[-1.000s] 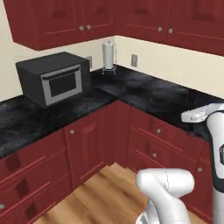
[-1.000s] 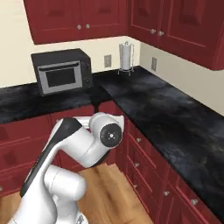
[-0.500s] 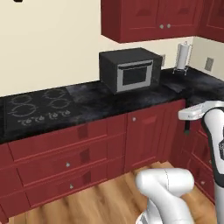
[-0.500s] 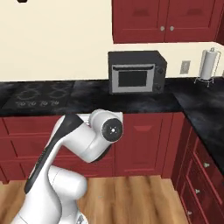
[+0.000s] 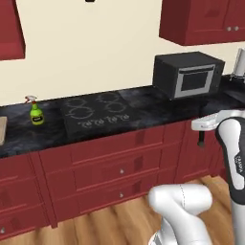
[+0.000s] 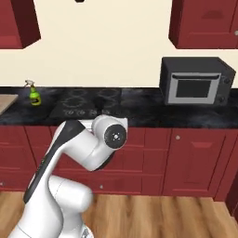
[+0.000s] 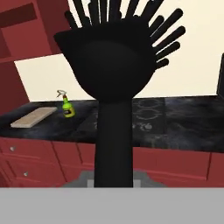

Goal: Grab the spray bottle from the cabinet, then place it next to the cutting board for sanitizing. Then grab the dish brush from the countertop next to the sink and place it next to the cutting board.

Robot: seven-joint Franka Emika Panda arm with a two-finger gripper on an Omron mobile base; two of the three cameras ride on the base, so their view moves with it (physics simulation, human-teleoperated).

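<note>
We see our tool point(image 7: 113, 177) in the hand view gripped around the thick black handle of the dish brush point(image 7: 111, 65), whose rounded matte head and fan of stiff black bristles rise straight ahead of the camera; the fingertips themselves are hidden at the grey band, so how wide the jaws stand we cannot tell beyond the handle sitting between them. Past the brush, ahead and to the tool's left, the spray bottle point(image 7: 66, 106) stands upright on the table point(image 7: 183, 127), small, yellow-green, with a reddish trigger head. Just beyond it, further left, lies the cutting board point(image 7: 34, 117), flat, light tan, rounded at the corners, apart from the bottle. The table is a black, grey-veined slab with a cooktop point(image 7: 148, 116) marked by faint rings set flush in it, and bare surface lies open between cooktop and bottle. Below its edge run dark red drawers point(image 5: 119, 165) with small silver knobs. The base views show, off to the tool's right, a boxy dark microwave point(image 6: 197, 81) on the table under red wall cabinets point(image 6: 207, 23), and a plank wood floor point(image 6: 153, 216) beneath.
</note>
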